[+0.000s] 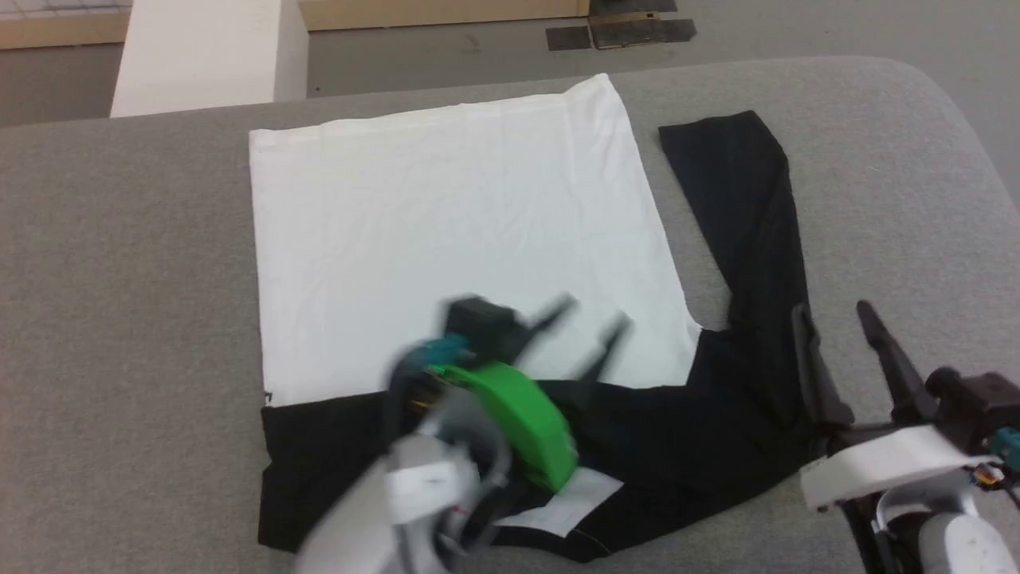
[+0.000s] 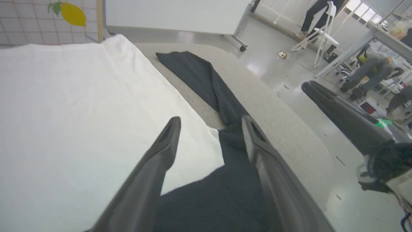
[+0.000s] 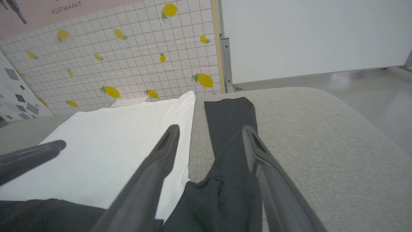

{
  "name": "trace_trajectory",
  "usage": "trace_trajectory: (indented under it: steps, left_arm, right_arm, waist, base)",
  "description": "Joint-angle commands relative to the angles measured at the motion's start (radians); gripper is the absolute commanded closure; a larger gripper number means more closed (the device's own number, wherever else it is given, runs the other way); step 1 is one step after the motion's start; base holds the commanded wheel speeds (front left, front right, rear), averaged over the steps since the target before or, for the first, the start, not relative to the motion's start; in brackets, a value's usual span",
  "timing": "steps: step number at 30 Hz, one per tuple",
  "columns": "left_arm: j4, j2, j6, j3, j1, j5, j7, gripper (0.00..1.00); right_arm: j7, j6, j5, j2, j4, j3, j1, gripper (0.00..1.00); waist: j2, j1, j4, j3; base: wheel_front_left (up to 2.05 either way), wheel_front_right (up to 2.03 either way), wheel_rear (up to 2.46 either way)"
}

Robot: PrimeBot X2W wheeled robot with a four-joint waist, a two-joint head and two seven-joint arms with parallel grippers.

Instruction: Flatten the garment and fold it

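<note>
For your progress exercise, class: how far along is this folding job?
Done: the garment lies spread on the table, white body flat, one black sleeve apparently folded across the near edge. In hand: nothing; left claw and right claw hang open. Left: fold in the right sleeve, then the body.

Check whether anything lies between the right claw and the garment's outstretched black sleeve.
Nothing visible does. The right claw hangs open over the black sleeve of the garment, with bare grey padded surface beside it. The left claw, also open, is over the white body's near edge, away from that sleeve.
</note>
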Motion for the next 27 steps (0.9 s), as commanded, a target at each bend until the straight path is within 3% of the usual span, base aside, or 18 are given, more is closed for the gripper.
trace_trajectory:
  steps: [1, 8, 13, 19, 27]
  left_arm:
    - [-0.023, 0.039, 0.032, 0.048, 0.011, 0.011, -0.052, 0.00]
    - [-0.059, 0.205, 0.150, 0.282, 0.100, 0.067, -0.296, 0.00]
    - [-0.057, 0.259, 0.175, 0.371, 0.122, 0.121, -0.347, 0.00]
    - [-0.122, 0.227, 0.175, 0.483, 0.121, 0.178, -0.353, 0.00]
    - [-0.161, 0.132, 0.103, 0.594, 0.095, 0.245, -0.353, 0.00]
  right_arm:
    - [0.013, -0.001, -0.011, 0.000, 0.001, -0.013, -0.030, 0.00]
    - [0.157, -0.001, -0.027, 0.000, 0.058, -0.109, -0.186, 0.00]
    - [0.280, -0.001, -0.050, 0.000, 0.159, -0.189, -0.374, 0.00]
    - [0.418, -0.001, -0.116, -0.038, 0.320, -0.288, -0.616, 0.00]
    - [0.519, -0.001, -0.201, -0.096, 0.464, -0.397, -0.845, 0.00]
  waist:
    - [0.0111, 0.0000, 0.020, 0.002]
    - [0.0111, 0.0000, 0.063, 0.055]
    - [0.0111, 0.0000, 0.103, 0.137]
    - [0.0111, 0.0000, 0.147, 0.251]
    - [0.0111, 0.0000, 0.203, 0.383]
  base:
    - [0.00, 0.00, 0.00]
    - [0.00, 0.00, 0.00]
    - [0.00, 0.00, 0.00]
    - [0.00, 0.00, 0.00]
    - [0.00, 0.00, 0.00]
